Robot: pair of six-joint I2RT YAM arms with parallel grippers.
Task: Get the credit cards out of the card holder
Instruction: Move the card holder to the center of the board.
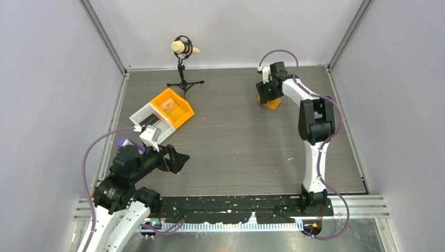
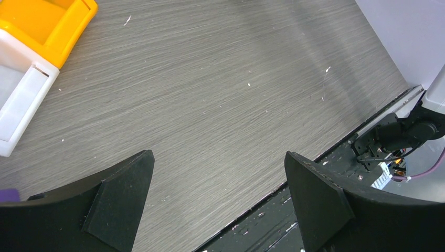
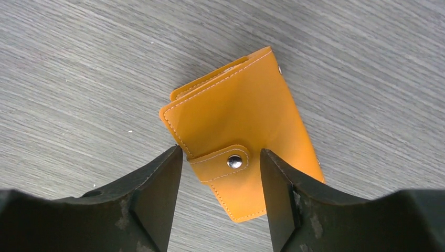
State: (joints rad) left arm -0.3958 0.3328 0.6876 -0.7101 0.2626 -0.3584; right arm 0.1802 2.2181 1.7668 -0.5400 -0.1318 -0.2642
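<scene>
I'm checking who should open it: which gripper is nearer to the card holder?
Right. The right gripper sits over the card holder, fingers either side of its snap tab. The left gripper hangs open at the table's near left, far from it.

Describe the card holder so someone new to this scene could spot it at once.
Look to the far right part of the grey table, where the right gripper points down. The card holder lies flat beneath it, folded shut. Unlike the larger orange bin at the left, it is a thin stitched wallet with a silver snap tab.
</scene>
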